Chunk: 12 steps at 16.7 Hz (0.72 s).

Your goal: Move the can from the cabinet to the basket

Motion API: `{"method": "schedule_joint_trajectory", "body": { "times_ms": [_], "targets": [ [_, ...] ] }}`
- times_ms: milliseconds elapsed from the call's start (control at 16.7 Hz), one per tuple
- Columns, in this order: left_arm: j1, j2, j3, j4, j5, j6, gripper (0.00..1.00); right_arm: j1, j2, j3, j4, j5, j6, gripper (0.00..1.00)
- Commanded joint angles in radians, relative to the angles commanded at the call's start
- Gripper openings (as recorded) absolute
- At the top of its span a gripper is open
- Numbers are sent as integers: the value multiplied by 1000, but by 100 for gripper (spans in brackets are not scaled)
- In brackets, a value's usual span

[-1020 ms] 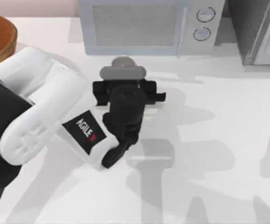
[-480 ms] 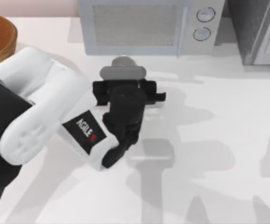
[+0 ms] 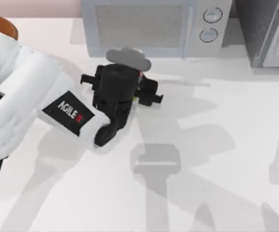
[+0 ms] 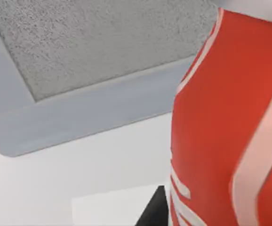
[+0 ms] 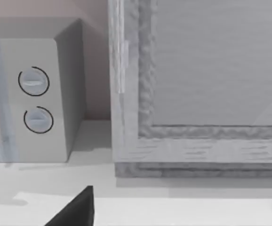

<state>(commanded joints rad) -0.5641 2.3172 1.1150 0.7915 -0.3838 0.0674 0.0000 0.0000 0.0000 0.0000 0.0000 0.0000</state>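
From the top view, the left gripper (image 3: 138,82) is seen just in front of the microwave (image 3: 151,26), with the can (image 3: 128,57) beneath its head; a silver top and a sliver of red are visible. Whether the jaws are closed on the can cannot be told from above. The basket (image 3: 2,25) is glimpsed at the table's far left edge, well apart, and the cabinet (image 3: 267,31) stands at the far right.

In the left wrist view, the can's red wall (image 4: 230,122) is shown very close, apparently between the fingers, though contact is not visible.

In the right wrist view, the cabinet's framed front (image 5: 206,84) is faced; the right gripper's opening cannot be told.

The can is judged light, rigid but dentable, and smooth, so a mid-height side grip with moderate squeeze is advised.
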Motion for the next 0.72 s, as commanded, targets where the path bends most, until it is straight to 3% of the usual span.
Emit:
{"method": "schedule_joint_trajectory", "body": {
  "times_ms": [360, 720],
  "targets": [
    [213, -82, 129, -547, 504, 333, 0, 0, 0, 0, 0, 0, 0, 100],
    [565, -169, 392, -1019, 1031, 604, 0, 0, 0, 0, 0, 0, 0, 100]
  ]
}}
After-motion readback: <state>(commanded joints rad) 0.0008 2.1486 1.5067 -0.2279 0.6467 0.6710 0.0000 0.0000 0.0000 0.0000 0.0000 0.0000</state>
